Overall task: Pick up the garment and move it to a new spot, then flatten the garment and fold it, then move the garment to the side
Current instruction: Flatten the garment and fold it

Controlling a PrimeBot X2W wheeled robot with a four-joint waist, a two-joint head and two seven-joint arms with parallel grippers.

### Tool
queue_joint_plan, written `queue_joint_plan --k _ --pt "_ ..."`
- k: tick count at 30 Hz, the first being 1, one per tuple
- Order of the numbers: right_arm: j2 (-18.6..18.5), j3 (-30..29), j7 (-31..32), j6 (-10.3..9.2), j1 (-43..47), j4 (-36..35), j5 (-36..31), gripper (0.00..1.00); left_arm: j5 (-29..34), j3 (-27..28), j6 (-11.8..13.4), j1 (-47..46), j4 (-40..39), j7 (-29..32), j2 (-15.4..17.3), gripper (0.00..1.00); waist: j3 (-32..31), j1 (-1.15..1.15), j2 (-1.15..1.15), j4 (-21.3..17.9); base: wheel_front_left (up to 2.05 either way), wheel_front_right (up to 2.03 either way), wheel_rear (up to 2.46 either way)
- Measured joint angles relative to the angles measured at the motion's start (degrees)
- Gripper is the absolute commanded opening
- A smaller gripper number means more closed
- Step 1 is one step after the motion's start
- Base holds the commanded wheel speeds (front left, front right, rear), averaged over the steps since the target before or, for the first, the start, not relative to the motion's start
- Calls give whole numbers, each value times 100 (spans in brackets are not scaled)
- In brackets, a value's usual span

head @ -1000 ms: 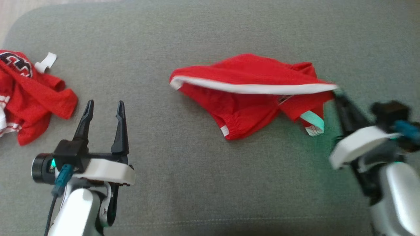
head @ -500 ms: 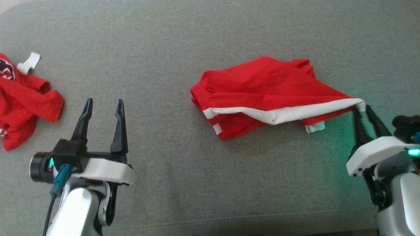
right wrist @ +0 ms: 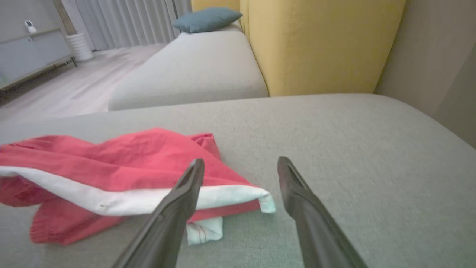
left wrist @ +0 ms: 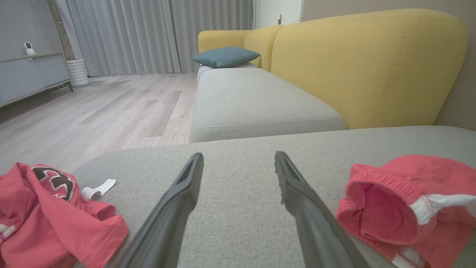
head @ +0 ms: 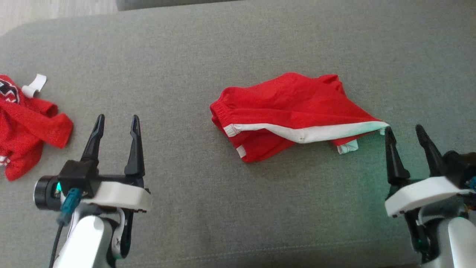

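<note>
Your right pincer [head: 403, 127] stands with its jaws spread and nothing between them, just off the 4 o'clock corner of the red shorts [head: 293, 108]. In the right wrist view, the white-trimmed corner [right wrist: 260, 199] lies on the fabric between the two fingers. Your left pincer [head: 117, 116] is also spread and empty, well apart from the shorts at their 8 o'clock.

The shorts lie free near the middle of the grey sofa seat [head: 223, 48], bunched. One layer is folded over so the white band runs from 9 o'clock across to 4 o'clock, and a small white tab [head: 347, 147] pokes out beneath.

Flattening looks like the step in hand. Take that white-trimmed corner low with the right pincer, pinching only the top layer if you can. Bring the left pincer across to the gathered elastic end [head: 219, 111] at 9 o'clock. Then draw the two ends apart along the seat, keeping the cloth close to the surface so the folded layer rolls open rather than dragging the whole heap.

Keep clear of the second red garment [head: 29, 123], far out at 9 o'clock, so the left pincer does not snag it.
</note>
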Motion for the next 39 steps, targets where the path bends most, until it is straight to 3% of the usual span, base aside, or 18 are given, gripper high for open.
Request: queue_joint_plan --k 8,32,39 --pt "110 305 -66 0 6 -611 20 100 -40 -23 49 236 -34 51 16 100 -212 0 0 13 0 0 0" --pt "216 488 38 0 151 -709 121 100 -40 -229 91 311 -151 156 86 100 -195 0 0 65 0 0 0" --pt "224 504 63 0 137 -740 120 100 -43 -848 -409 -302 -153 816 -31 100 -56 0 0 84 0 0 0"
